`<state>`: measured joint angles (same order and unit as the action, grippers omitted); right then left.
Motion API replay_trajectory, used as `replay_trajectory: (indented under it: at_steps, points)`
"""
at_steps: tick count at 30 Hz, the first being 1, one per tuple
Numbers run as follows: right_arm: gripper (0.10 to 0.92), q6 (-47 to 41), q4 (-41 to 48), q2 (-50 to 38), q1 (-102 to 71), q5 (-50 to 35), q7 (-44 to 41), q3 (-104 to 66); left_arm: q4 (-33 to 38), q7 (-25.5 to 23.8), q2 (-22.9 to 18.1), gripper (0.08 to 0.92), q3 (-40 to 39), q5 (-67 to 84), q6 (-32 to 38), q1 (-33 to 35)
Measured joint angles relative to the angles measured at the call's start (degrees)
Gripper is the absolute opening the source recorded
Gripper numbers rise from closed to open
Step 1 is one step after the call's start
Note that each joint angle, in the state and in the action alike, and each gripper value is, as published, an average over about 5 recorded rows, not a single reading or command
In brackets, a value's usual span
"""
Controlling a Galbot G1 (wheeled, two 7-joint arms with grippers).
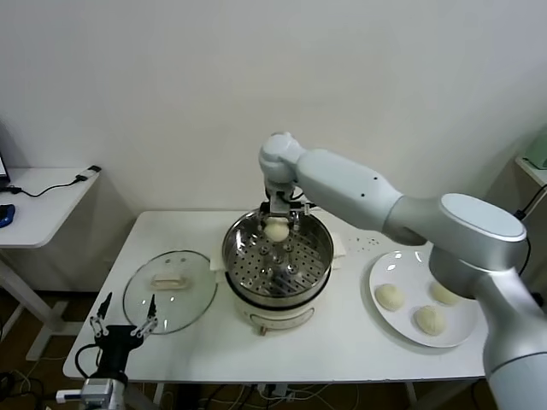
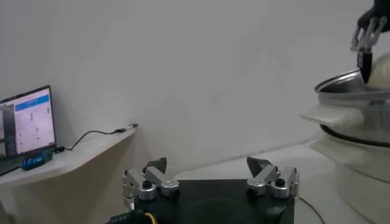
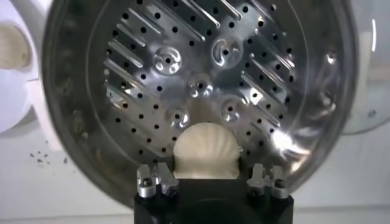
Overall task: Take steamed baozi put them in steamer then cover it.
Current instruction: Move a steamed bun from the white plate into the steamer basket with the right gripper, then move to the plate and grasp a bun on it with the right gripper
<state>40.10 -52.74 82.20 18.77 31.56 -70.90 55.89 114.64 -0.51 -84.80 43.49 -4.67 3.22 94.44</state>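
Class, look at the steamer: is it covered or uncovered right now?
Uncovered. The steamer shows its perforated floor, and the cover lies on the table beside it.

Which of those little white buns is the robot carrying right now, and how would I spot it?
Start at the shiny steel steamer in the middle of the white table. Over its far rim, the right gripper holds one steamed baozi. Unlike the three buns lying on the white plate to the robot's right, this one hangs in the air above the perforated floor.
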Motion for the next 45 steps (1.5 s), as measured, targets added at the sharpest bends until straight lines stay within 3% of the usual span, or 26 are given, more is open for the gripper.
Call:
replay_trajectory:
  at_steps: [6, 12, 20, 28, 38, 45]
  points:
    - [0.706, 0.7, 1.1, 0.6, -1.34, 2.21, 0.58, -0.75, -0.04, -0.01, -0.61, 0.823, -0.43, -0.37, -0.3, -0.49]
    - [0.811, 0.88, 1.12, 0.4, -1.65, 3.56, 0.75, -1.63, -0.15, 0.09, -0.73, 0.823, -0.47, -0.55, -0.31, -0.58]
    - [0.823, 0.36, -0.9, -1.86, 0.06, 0.37, 0.24, -1.98, -0.31, 0.43, -0.88, 0.823, -0.61, -0.61, -0.32, -0.4]
    - [0.823, -6.43, -6.42, -9.87, 7.57, -14.01, 0.43, 3.12, 0.04, 0.53, -0.41, 0.823, -0.63, -0.6, -0.42, -0.2]
    - [0.823, -29.41, -14.2, -26.36, 16.93, -39.6, 5.63, 15.08, 0.54, 0.45, -0.06, 0.823, -0.94, -0.4, -0.94, -0.54]
    - [0.823, -42.03, -16.69, -36.49, 16.2, -50.05, 7.5, 18.34, 0.83, 0.36, -0.44, 0.823, -1.17, -0.69, -1.24, -1.05]
